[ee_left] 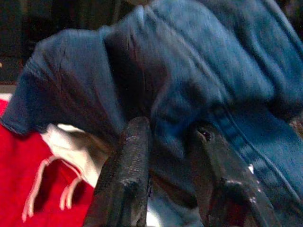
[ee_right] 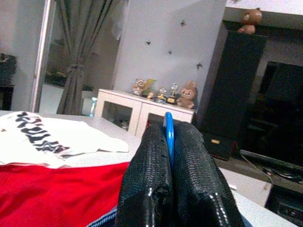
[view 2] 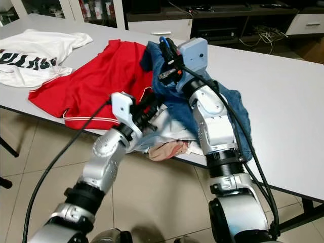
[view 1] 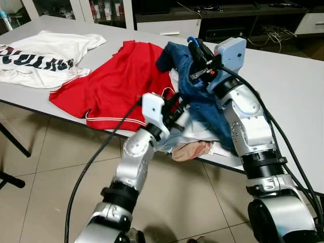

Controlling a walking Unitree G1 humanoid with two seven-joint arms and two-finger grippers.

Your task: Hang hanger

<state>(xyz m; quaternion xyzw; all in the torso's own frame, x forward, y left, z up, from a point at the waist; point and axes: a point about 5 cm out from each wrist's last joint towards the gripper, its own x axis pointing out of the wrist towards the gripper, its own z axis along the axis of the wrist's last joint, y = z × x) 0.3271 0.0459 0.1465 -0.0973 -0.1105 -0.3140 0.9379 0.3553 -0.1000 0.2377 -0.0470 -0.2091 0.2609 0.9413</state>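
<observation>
Table [view 1: 298, 96]: grey, running across the upper half of the head views, its near edge slanting down toward the lower right.
Hanger [ee_right: 168, 134]: blue — a thin curved piece of it shows between the right gripper's fingers, upper middle of the head views, raised above the table; the rest is hidden in the blue shirt.
Right gripper [view 1: 198, 55]: raised over the middle of the table, fingers pressed together on the hanger with no gap beside it.
Blue shirt [view 1: 202, 96]: denim-coloured, draped from the hanger down beneath the right arm and onto the table edge.
Left gripper [view 1: 174, 109]: centre of the head views, at the table's near edge, pushed into the lower folds of the blue shirt; its fingers [ee_left: 128, 179] stand a little apart with a fold of blue cloth between them — whether they pinch it cannot be told.
Red shirt [view 1: 111, 86]: spread flat left of centre, touching the blue shirt.
White shirt [view 1: 45, 55]: upper left, dark lettering across it.
Pale cloth [view 1: 192, 149]: white and pinkish bundle hanging over the table edge under the blue shirt.
</observation>
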